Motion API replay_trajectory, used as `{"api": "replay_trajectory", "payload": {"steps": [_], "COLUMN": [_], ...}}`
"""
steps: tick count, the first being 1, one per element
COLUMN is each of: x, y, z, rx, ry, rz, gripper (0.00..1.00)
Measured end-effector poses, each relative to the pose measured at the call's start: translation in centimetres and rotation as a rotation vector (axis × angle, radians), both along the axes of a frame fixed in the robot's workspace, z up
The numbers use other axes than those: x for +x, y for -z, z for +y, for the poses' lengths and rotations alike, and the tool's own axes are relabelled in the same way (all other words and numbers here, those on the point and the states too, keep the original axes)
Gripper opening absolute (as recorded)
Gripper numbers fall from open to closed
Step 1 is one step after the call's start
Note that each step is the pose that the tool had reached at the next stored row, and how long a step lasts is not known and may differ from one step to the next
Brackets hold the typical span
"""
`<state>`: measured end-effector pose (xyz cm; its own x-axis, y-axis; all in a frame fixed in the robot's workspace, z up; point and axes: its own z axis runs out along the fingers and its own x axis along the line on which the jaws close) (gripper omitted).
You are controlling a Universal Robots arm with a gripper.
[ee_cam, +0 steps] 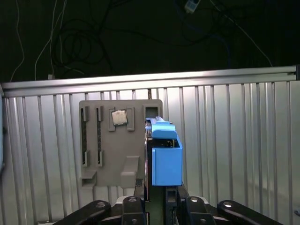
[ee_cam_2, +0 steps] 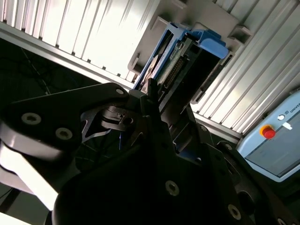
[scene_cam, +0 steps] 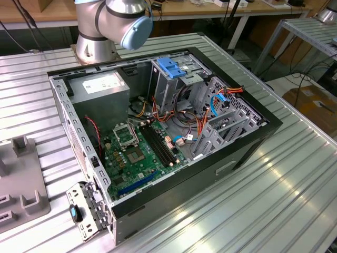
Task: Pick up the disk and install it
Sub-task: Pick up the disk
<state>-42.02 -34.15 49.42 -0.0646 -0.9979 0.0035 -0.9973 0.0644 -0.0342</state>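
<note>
Closest to the lens in both wrist views sits the black gripper [ee_cam: 157, 196] [ee_cam_2: 164, 93], its fingers clenched on the disk [ee_cam: 166, 157] [ee_cam_2: 183, 61], which stands on edge between them. The disk overlaps one side edge of the grey fixture tray [ee_cam: 108, 150]; whether it touches the tray cannot be told. Past that edge lies bare ribbed table [ee_cam: 225, 140], open as far as the table's rim, and beyond the rim are dark floor and loose cables [ee_cam: 79, 42].

The first wrist view shows a blue rail on the disk and a small square chip [ee_cam: 119, 117] seated in the tray. The second wrist view shows the disk's connector end, with a teach pendant [ee_cam_2: 276, 145] and its red button [ee_cam_2: 268, 132] off the table's edge.

In the exterior view the open computer case [scene_cam: 210, 174] lies on the table, with the tray at the exterior view's left and a strip of bare table between them. Inside the case, the drive cage [scene_cam: 168, 87] with its blue latch [scene_cam: 172, 67] stands at the far side, beside the grey power supply [scene_cam: 100, 87]. The arm [scene_cam: 121, 21] rises from its base just behind the case's far wall, its blue-capped joint above that wall.
</note>
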Motion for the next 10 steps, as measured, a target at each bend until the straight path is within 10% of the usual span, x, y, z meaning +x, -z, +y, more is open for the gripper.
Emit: {"api": "replay_trajectory", "payload": {"steps": [10], "x": [0.96], "y": [0.0], "z": [0.01], "rx": [0.0], "ry": [0.0], "rz": [0.0], "gripper": [0.35]}}
